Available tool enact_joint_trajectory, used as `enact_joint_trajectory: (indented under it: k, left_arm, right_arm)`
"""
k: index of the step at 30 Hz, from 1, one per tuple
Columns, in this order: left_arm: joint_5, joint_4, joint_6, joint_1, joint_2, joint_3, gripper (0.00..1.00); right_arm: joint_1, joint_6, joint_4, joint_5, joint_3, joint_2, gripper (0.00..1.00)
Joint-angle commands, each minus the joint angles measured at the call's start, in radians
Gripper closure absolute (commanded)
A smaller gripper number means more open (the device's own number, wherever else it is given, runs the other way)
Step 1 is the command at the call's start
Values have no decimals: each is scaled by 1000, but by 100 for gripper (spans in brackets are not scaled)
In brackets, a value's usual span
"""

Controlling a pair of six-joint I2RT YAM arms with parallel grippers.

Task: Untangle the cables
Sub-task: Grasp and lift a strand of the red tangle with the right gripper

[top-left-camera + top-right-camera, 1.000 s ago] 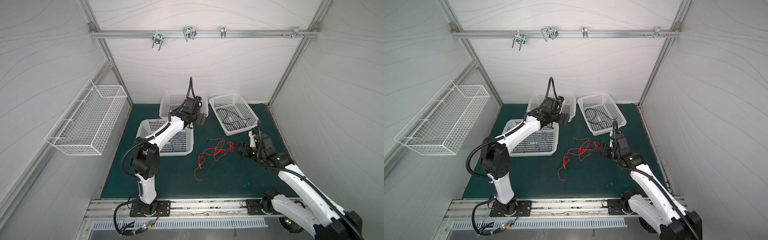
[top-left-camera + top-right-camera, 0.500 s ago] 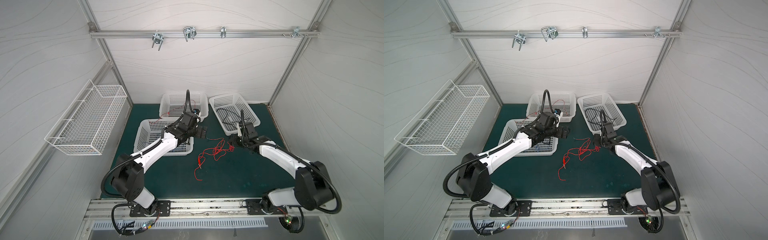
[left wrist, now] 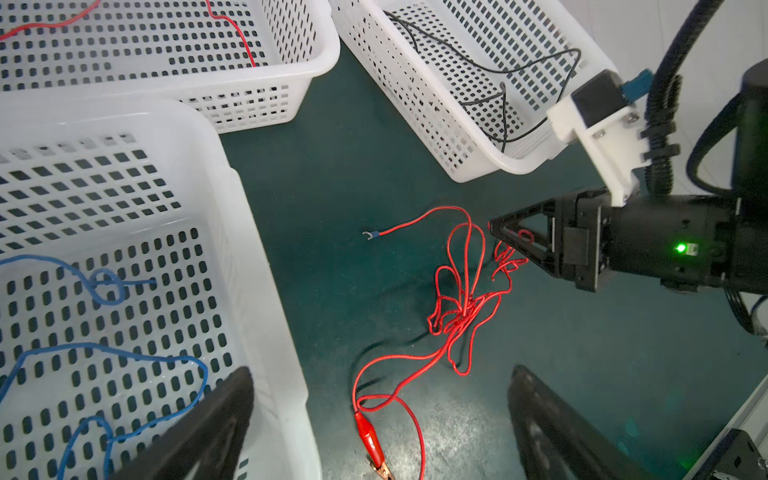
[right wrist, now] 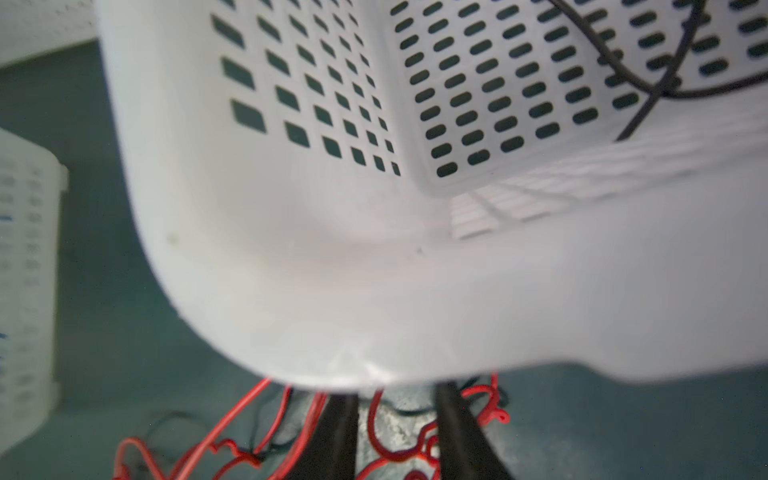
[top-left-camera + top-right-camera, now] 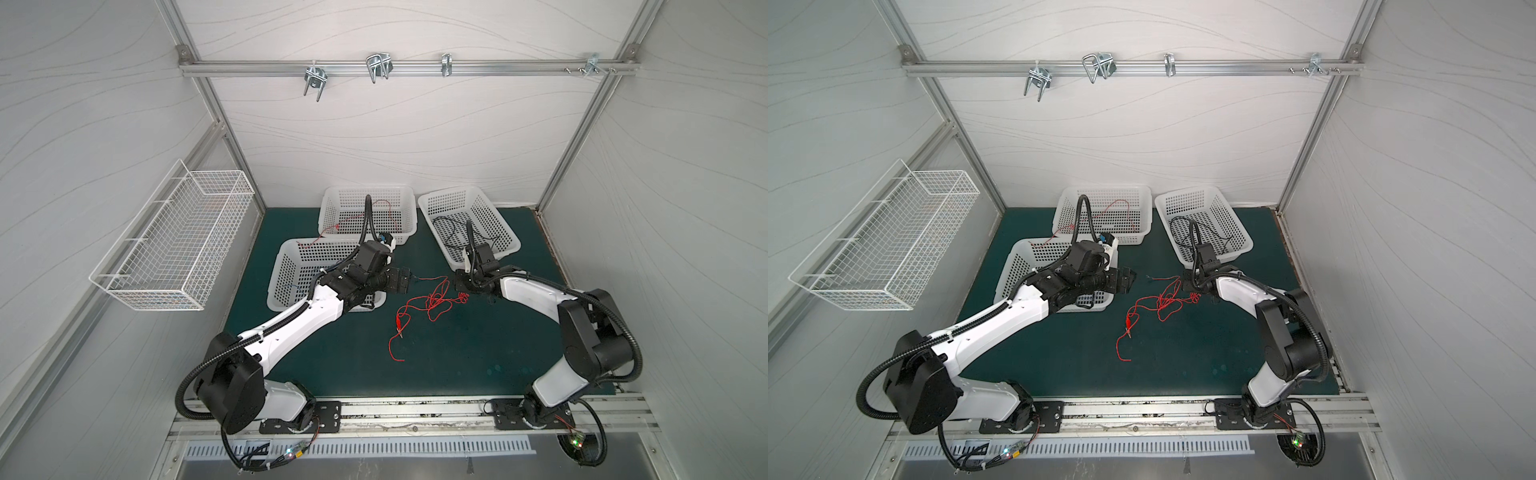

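Several red cables (image 3: 459, 309) lie knotted on the table (image 5: 457, 353). Left gripper (image 5: 404, 281) gapes wide; right gripper (image 3: 498, 232) sits narrow around one loop, grip unclear. Pulling could cinch the knot tighter.

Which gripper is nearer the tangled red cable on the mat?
Right. The right gripper has a loop of the red cable between its fingers; the left gripper hangs open to its side, clear of it.
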Motion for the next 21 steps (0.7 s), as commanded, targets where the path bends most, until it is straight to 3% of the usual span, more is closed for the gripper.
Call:
enact_joint_trajectory:
  k: [1,4,10,15,21]
  left_arm:
    - [-15,4,-18,-4,-19,6,4]
    - [-3,1,-20,-5,-11,14,4]
    - [42,26,-15,-13,12,30,3]
    - [56,41,15,-28,48,57,3]
    - [60,52,46,-49,95,98,3]
  right_arm:
    - [17,-1,20,36,-3,8,88]
    - [25,-6,2,68,2,-23,100]
    - [55,-75,-62,160,17,-180,100]
    - [90,-194,-70,113,27,-353,100]
    - [96,-243,-89,96,23,-540,100]
